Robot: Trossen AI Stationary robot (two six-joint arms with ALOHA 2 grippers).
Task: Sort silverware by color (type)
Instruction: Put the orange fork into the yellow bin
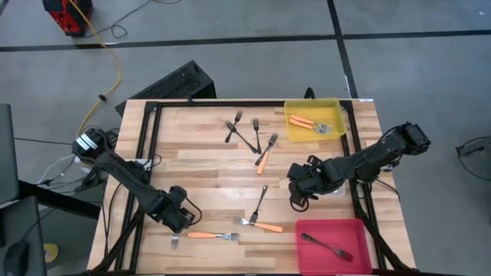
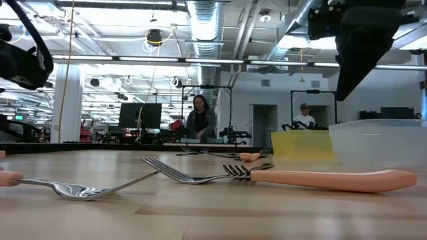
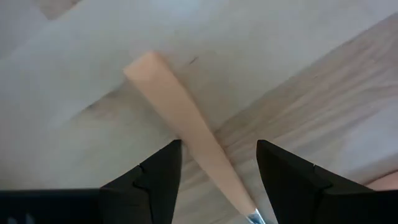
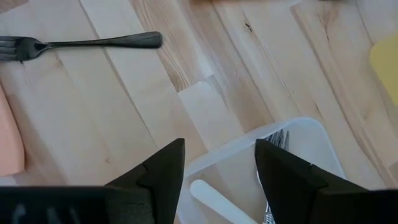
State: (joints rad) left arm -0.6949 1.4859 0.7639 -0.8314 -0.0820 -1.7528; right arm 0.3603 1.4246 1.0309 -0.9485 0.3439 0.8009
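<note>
A pale wooden table (image 1: 207,165) seen from above, with forks scattered on it and two dark robot arms reaching in from the left and right edges of the frame.

At lower left, the left gripper (image 1: 184,220) is down at the table, its two dark fingers (image 3: 155,180) spread apart on either side of the handle of an orange-handled fork with metal tines (image 1: 211,235). The fingers do not touch the handle, so the fork lies free; the straddle looks like the set-up for a pinch.

Right of centre, the right gripper (image 1: 299,195) hangs with fingers open and empty above a clear plastic rectangular bin (image 4: 249,162), which already holds pale silver-white forks (image 4: 214,198). That placement suggests this bin collects the pale kind.

At upper right, a yellow rectangular bin (image 1: 337,103) holds orange-handled forks. At lower right, a red rectangular bin (image 1: 307,253) holds one dark fork (image 1: 326,246).

Loose forks remain: a cluster of dark ones (image 1: 245,132) with another orange-handled one near the upper centre, and two more crossed near the lower centre.
</note>
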